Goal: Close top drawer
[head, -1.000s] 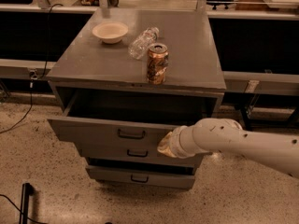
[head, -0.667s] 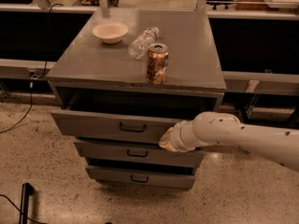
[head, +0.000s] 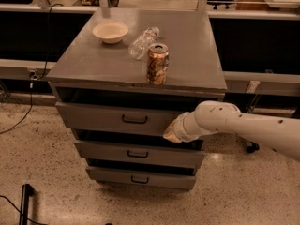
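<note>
Camera view: the hand [head: 172, 131] sits against the right end of the top drawer [head: 105, 118], right of its handle [head: 135, 120]. It is clenched. The drawer stands slightly out under the bench [head: 197, 55], so the push seems nearly done. Next calls for a straight shove inward. The bench carries a can [head: 158, 63], a bottle [head: 143, 42] and a bowl [head: 110, 32], above a speckled floor [head: 47, 172].

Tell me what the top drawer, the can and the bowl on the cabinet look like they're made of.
The top drawer looks like painted sheet metal: matte grey, with a flat, thin front panel. The can is probably aluminium, with a glossy printed wall and a shiny rim. The bowl is pale and matte, possibly paper or ceramic; I can't tell which. The end effector is at the drawer front's right end.
</note>
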Controlling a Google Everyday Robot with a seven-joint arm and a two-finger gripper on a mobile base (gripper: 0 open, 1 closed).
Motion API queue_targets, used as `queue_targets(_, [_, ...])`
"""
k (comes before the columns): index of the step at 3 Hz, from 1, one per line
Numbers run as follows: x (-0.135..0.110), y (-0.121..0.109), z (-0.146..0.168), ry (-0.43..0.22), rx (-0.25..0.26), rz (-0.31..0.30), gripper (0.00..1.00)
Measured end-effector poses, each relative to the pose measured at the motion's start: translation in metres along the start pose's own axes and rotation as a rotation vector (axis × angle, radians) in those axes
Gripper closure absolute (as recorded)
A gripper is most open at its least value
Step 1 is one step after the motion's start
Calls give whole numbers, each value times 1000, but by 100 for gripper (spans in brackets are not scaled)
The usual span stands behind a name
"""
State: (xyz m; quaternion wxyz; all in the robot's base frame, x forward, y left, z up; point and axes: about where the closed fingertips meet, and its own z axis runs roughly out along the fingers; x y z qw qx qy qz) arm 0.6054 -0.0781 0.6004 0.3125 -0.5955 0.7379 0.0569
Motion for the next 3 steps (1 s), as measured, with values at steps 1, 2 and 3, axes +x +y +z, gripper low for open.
queue_targets(1, [1, 0, -1, -12, -15, 8, 100])
queue_targets(2, [-3, 25, -17, -53, -57, 8, 100])
queue_targets(3, [-23, 101, -61, -100, -188, 2, 100])
